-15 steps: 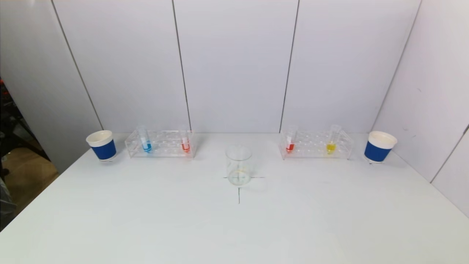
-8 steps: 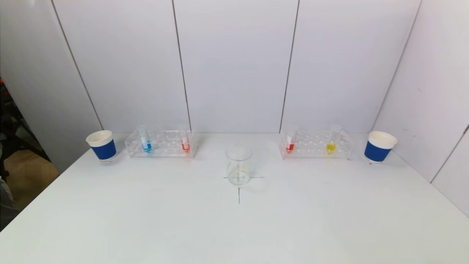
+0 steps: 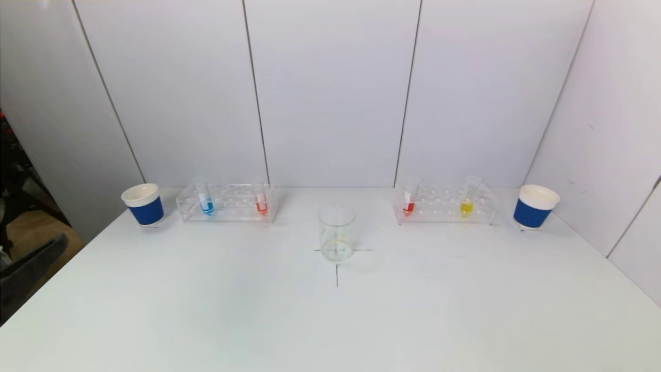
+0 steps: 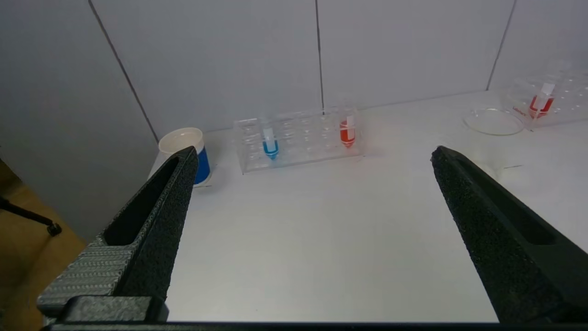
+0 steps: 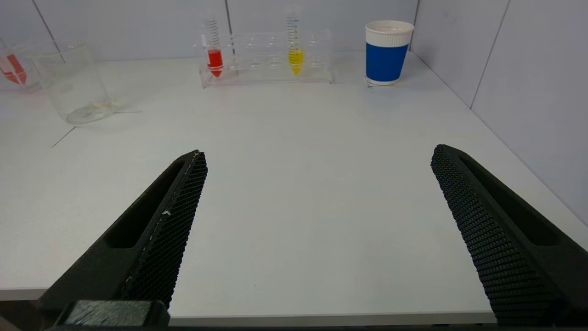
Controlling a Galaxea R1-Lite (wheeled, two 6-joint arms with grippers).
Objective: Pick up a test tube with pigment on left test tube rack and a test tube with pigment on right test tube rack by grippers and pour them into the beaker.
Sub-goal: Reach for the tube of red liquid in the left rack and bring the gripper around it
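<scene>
The left test tube rack (image 3: 227, 202) is clear plastic and holds a blue tube (image 3: 206, 206) and an orange-red tube (image 3: 262, 206). The right test tube rack (image 3: 446, 204) holds a red tube (image 3: 409, 207) and a yellow tube (image 3: 466, 207). Between the racks, nearer me, an empty glass beaker (image 3: 336, 232) stands on a cross mark. My left gripper (image 4: 314, 151) is open and empty over the table's front left, far short of the left rack (image 4: 298, 138). My right gripper (image 5: 319, 151) is open and empty at the front right edge, facing the right rack (image 5: 266, 57).
A blue-banded paper cup (image 3: 144, 205) stands left of the left rack, and another (image 3: 535, 207) right of the right rack. White wall panels close the back and right side. The table's left edge drops off, with a dark arm part (image 3: 31, 263) beside it.
A dark arm part has come into the head view beside the table's lower left edge. Racks, tubes, beaker and cups have not moved.
</scene>
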